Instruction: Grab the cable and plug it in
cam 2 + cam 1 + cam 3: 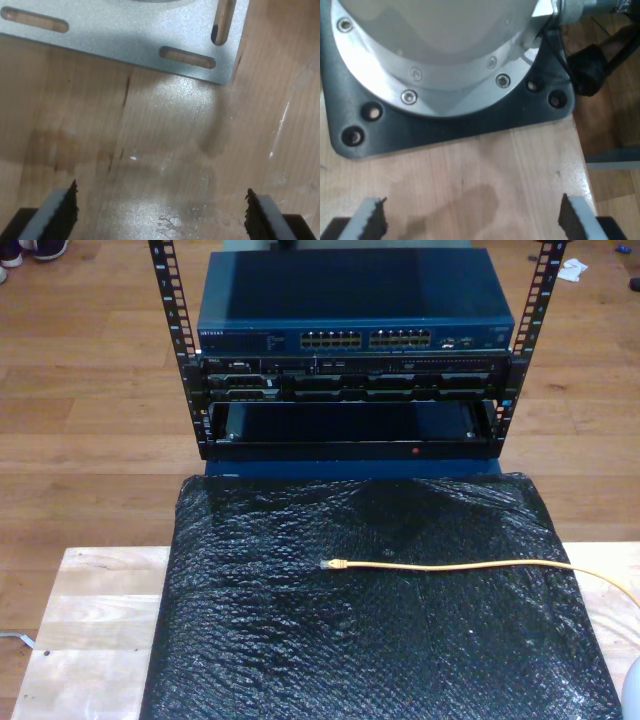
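I count one cable point(470, 566), one black mat point(370, 640), one rack point(350, 390) and one blue switch point(355, 337) with two port blocks. My two claws point(472, 220) point(162, 215) each show two pads.

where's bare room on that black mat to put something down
The black bubble-wrap mat is bare both between the thin yellow-orange cable and the mat's near edge, and between the cable and the blue network switch rack. The cable's line itself is taken.
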Controlling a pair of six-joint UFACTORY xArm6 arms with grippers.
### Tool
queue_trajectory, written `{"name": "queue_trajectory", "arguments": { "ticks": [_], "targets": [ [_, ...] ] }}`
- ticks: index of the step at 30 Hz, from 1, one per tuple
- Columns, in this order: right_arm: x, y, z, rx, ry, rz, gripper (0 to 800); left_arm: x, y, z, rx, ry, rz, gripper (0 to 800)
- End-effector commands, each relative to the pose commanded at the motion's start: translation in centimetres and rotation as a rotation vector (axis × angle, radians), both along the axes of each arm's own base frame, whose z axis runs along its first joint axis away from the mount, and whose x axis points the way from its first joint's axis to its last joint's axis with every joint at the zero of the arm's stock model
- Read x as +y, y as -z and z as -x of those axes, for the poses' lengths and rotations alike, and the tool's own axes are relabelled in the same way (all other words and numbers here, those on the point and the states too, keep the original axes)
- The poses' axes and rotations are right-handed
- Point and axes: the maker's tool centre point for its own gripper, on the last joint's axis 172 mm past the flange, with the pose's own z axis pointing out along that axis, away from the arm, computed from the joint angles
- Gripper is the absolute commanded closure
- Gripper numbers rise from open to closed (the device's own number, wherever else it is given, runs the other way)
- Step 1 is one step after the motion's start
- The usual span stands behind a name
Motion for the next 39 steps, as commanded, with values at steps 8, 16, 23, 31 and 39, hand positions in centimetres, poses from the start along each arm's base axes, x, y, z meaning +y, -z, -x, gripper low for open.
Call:
{"name": "queue_trajectory", "arguments": {
  "ticks": [8,16,23,31,39],
  "targets": [
    [0.0,0.0,0.0,0.000,0.003,0.001,4,0.0,0.0,0.0,0.000,0.000,0.000,0],
    [-0.2,-0.1,0.0,0.001,0.006,0.002,4,0.0,0.0,0.0,0.000,0.001,0.002,0],
    [-1.0,-2.3,-0.3,0.007,0.050,-0.010,2,0.4,-0.3,-0.1,-0.001,-0.003,-0.008,0],
    [-1.4,-5.1,-0.8,0.012,0.114,-0.059,2,0.3,-1.0,0.1,0.008,-0.006,0.010,0],
    [-3.4,-9.9,-1.4,0.039,0.240,-0.076,2,1.1,-3.2,0.0,0.021,-0.009,0.028,0]
  ]
}}
